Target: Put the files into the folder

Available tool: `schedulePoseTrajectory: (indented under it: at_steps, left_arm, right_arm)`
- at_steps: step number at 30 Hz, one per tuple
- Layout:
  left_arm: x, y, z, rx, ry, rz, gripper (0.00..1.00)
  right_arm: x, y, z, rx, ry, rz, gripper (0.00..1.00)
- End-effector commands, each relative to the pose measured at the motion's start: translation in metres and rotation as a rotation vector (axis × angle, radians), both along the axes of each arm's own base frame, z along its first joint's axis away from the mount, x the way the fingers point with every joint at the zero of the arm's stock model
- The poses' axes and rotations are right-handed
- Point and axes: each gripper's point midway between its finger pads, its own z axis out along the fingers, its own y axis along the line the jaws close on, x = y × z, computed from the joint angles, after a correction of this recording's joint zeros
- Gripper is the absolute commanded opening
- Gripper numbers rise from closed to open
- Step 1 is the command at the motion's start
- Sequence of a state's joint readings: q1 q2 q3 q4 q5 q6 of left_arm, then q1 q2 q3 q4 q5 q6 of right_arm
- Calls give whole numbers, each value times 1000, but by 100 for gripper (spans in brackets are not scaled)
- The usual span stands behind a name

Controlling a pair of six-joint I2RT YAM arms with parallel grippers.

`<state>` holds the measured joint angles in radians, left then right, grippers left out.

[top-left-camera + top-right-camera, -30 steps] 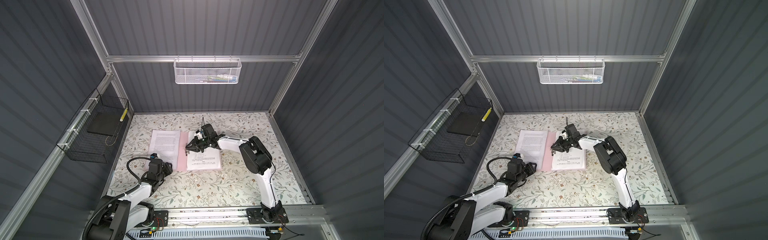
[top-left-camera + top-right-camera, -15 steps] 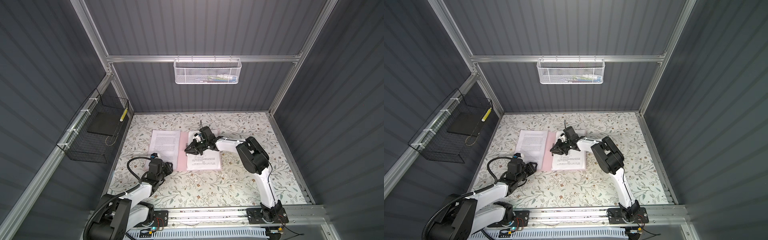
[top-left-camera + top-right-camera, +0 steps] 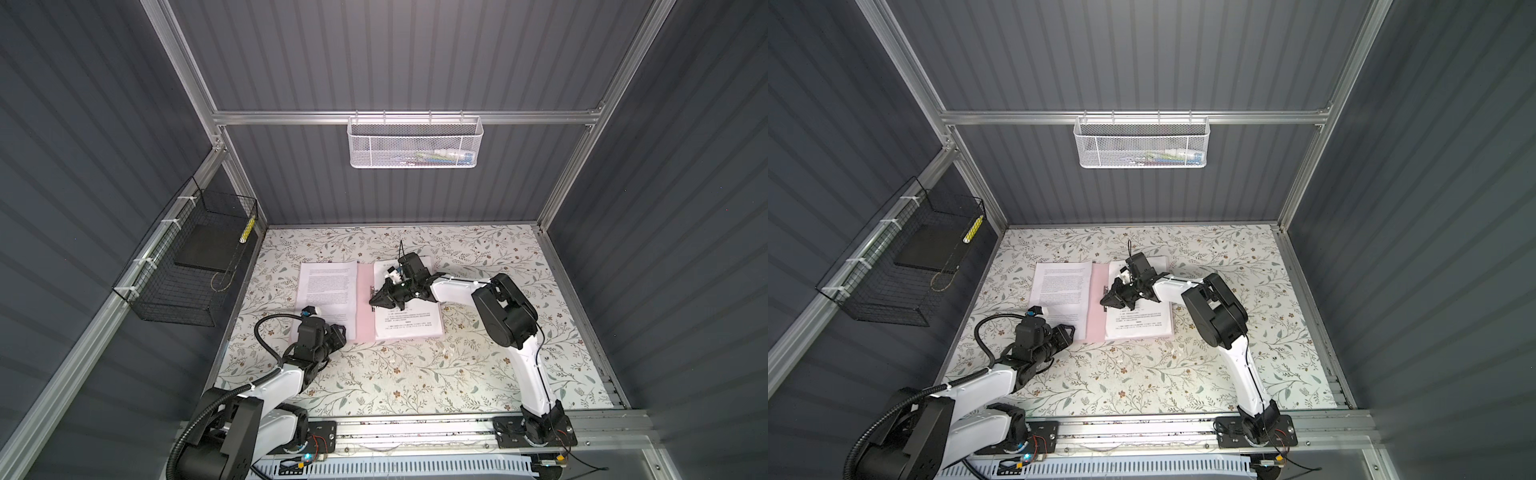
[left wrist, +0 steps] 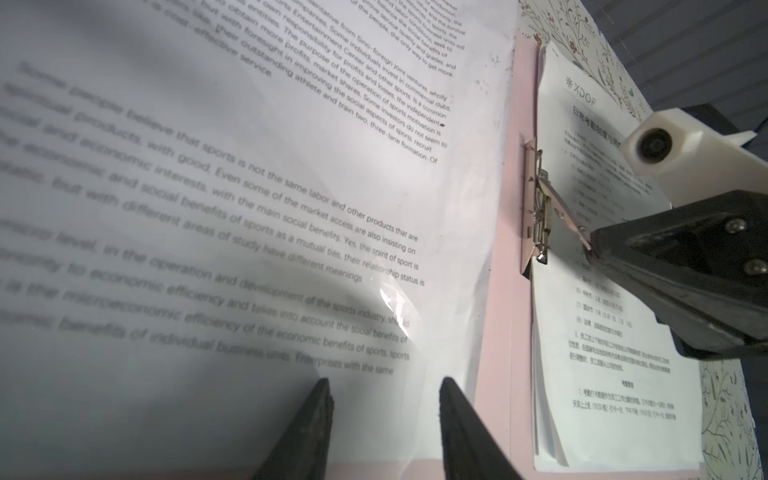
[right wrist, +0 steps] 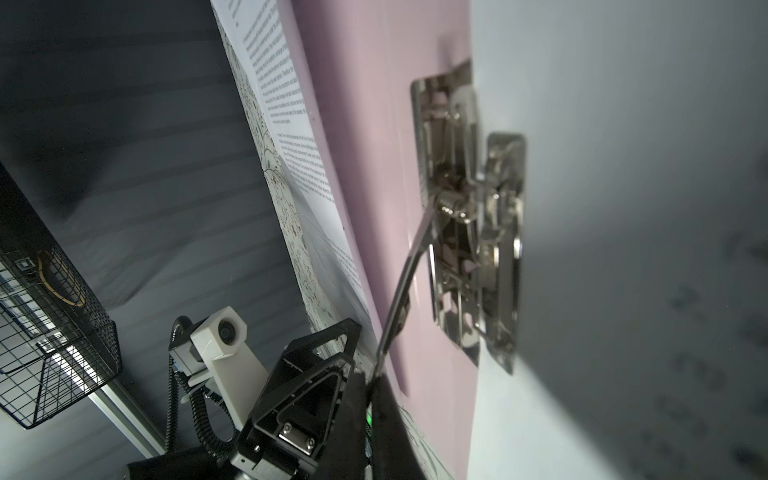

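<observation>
Floral table (image 3: 415, 374): right claw (image 3: 374, 301) pinches clip lever (image 5: 405, 282) of folder (image 3: 365, 316); left claw (image 4: 384, 384) half-open, empty; clamping step, so next probably press lever flat over files (image 3: 409, 324)

The right gripper (image 3: 373, 302) has slid a little toward the spine of the pink folder (image 3: 365, 320). Its jaws, slightly apart a second ago, have now pinched together on the raised end of the lever (image 5: 409, 266) of the metal clip (image 5: 478, 232).
</observation>
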<state>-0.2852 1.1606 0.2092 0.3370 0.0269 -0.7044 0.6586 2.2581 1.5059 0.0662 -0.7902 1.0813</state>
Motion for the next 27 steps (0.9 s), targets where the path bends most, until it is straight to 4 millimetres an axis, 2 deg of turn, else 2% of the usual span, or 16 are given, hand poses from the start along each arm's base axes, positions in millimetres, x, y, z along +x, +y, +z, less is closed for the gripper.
schedulePoseTrajectory:
  at_steps: [1,11,27]
  left_arm:
    - [-5,0,-7,-3,32,-4,44]
    - [-2,-2,-13,2,52,-10,43]
    - [-2,1,-13,10,46,5,41]
  right_arm:
    - [-2,1,-3,-2,-4,11,5]
    - [-6,-6,-18,-37,13,15,0]
    - [-19,-44,-92,-318,47,22,0]
